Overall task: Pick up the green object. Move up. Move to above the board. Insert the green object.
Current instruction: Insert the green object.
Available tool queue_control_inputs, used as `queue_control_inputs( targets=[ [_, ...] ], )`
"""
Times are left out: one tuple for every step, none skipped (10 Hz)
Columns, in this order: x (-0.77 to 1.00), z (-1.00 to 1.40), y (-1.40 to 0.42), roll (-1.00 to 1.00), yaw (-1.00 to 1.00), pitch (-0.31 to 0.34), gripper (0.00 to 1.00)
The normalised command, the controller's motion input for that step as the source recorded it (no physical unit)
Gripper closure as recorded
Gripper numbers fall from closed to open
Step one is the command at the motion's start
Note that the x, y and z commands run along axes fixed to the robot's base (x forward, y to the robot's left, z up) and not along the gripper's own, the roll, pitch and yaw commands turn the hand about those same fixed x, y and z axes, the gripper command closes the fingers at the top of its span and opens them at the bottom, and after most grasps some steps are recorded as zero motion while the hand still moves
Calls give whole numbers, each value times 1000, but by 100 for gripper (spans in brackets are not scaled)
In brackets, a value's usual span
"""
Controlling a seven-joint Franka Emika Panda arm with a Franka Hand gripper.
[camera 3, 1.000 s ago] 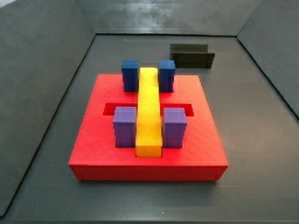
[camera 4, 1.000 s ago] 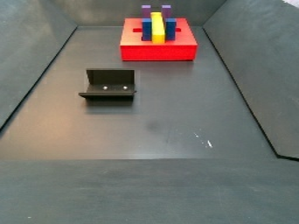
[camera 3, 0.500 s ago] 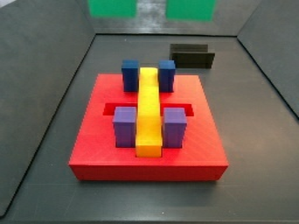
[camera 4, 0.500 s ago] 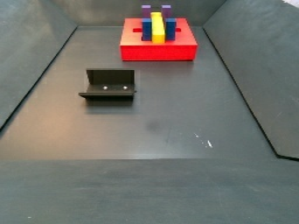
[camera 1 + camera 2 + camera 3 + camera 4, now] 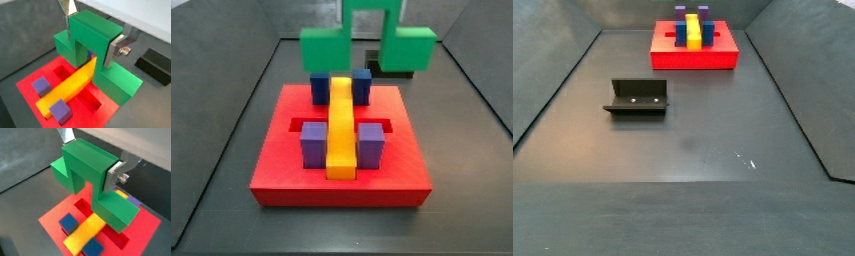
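Note:
My gripper (image 5: 92, 31) is shut on the green object (image 5: 93, 37), a bright green arch, with a silver finger (image 5: 115, 46) on each side of its raised middle block; both wrist views show this (image 5: 88, 159). The green object (image 5: 369, 42) hangs in the air over the far end of the board (image 5: 289, 172), above the two blue blocks (image 5: 341, 84). The board is a red slab bearing a long yellow bar (image 5: 341, 125) and two purple blocks (image 5: 315, 145). In a side view the board (image 5: 694, 58) lies at the far end, and the green object and gripper are out of frame.
The fixture (image 5: 637, 98) stands on the dark floor away from the board, and it shows partly behind the green object in a side view (image 5: 385, 68). Grey walls enclose the floor on the sides.
The green object has come down into a side view: absent a second ago, at the top edge half a second ago, now lower over the board's far end.

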Motion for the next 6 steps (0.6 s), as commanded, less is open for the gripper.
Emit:
queue_control_inputs(
  targets=[
    [-63,-449,-331,404,0,-163,100],
    [0,-466,-266,303,0,-177,100],
    [149,-460,-80,204,0,-133,100],
    [97,-409,0,76,0,-39,100],
    [0,-203,77,-101,0,0,100],
    [0,-86,120,-181,0,0,100]
  ],
)
